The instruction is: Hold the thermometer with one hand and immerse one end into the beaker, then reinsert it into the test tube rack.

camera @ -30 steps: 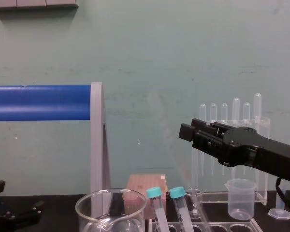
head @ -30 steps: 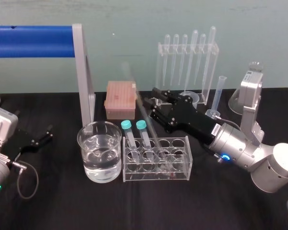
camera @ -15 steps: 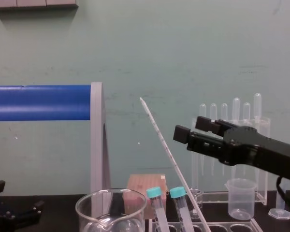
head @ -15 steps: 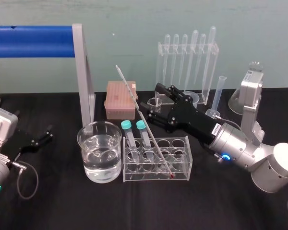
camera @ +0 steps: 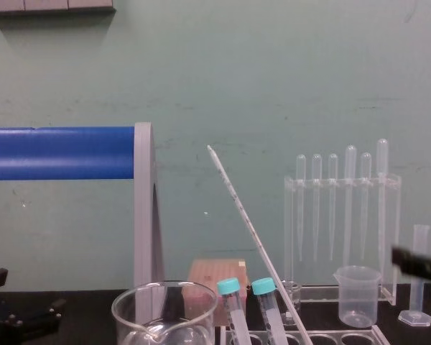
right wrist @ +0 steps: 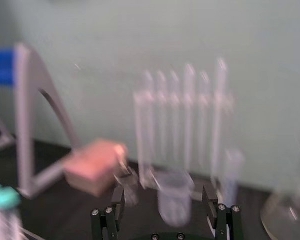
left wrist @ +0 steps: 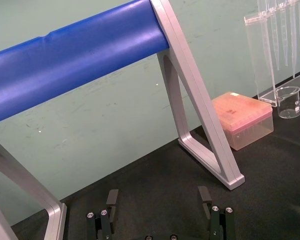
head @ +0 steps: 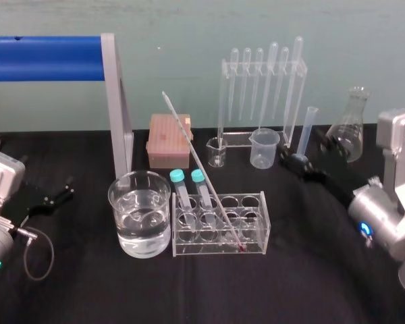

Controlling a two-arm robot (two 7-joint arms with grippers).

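Observation:
The thermometer [head: 202, 172] leans free in the test tube rack [head: 256, 233], its red tip at the rack's floor and its top tilted back and to the left; the chest view shows the thermometer [camera: 248, 223] slanting up above the tubes. The beaker [head: 140, 212] holds water just left of the rack. My right gripper [head: 293, 162] is drawn back to the right of the rack, near the measuring cylinder. In the right wrist view this gripper [right wrist: 162, 200] is open with nothing between its fingers. Far left on the table, my left gripper [left wrist: 158, 197] rests open and idle.
Two teal-capped tubes [head: 185, 192] stand in the rack's left holes. Behind are a pink tip box [head: 169, 140], a pipette stand [head: 263, 94], a small glass beaker [head: 217, 152], a plastic beaker [head: 264, 148], a measuring cylinder [head: 307, 131] and a conical flask [head: 351, 125]. A blue-barred frame [head: 118, 101] stands at the left.
My right gripper opened and let go of the thermometer, which now leans in the rack. The right arm then pulled back to the right, away from the rack.

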